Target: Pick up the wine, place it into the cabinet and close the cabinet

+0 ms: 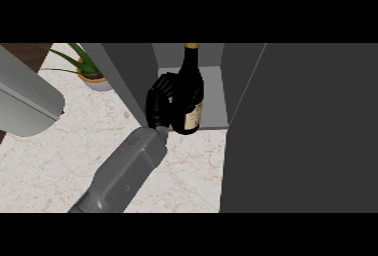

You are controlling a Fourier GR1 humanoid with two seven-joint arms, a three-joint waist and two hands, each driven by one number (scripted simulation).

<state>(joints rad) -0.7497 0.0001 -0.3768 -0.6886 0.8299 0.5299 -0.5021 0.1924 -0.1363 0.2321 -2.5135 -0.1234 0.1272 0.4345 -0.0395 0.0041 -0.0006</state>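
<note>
Left hand curled round wine; bottle inside cabinet.

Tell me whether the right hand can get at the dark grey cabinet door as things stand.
Probably yes: the left hand has fingers curled round the dark glass wine bottle inside the cabinet. The open dark grey door beside it looks unobstructed.

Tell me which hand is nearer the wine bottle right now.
Left. The left hand is curled round the wine bottle inside the cabinet; the right hand is out of view.
</note>
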